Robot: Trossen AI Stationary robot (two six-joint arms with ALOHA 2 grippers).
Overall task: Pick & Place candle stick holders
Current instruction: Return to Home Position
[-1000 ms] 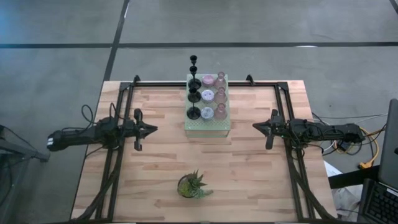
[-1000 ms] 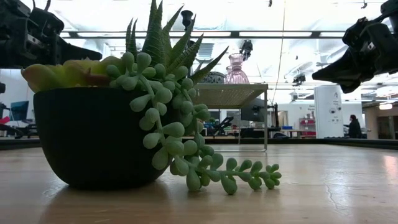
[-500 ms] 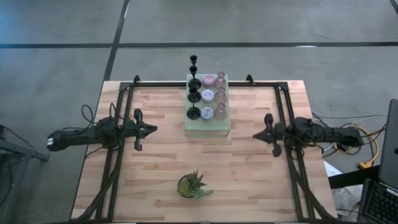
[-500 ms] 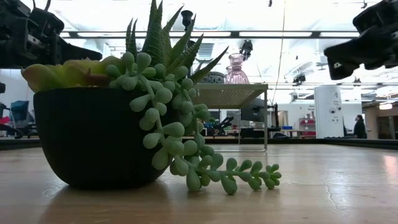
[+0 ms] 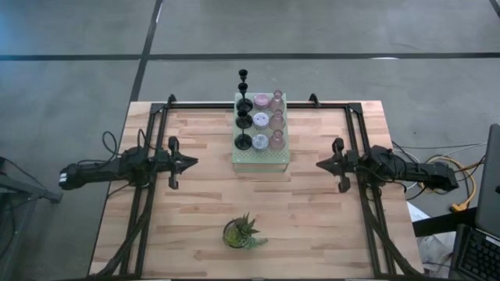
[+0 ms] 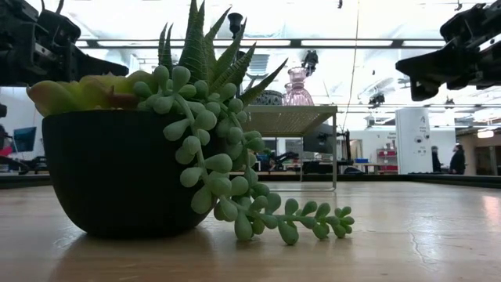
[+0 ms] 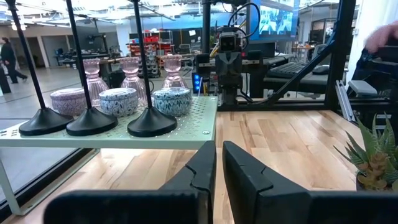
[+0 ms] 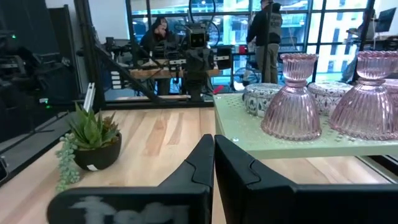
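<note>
My left end effector hangs over the tabletop's left side, fingers pressed together, empty. The nine candle stick holders stand in three rows on the green perforated shelf at far centre. My right end effector is likewise closed and empty.

Bright, even overhead light; soft shadows

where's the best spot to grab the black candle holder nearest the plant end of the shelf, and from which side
On the black holder, I'd take the thin upright stem just above the round base. Come in level from the left gripper's side: it stands on that open edge of the shelf, with lilac-grey holders and pink holders crowding the far side.
</note>
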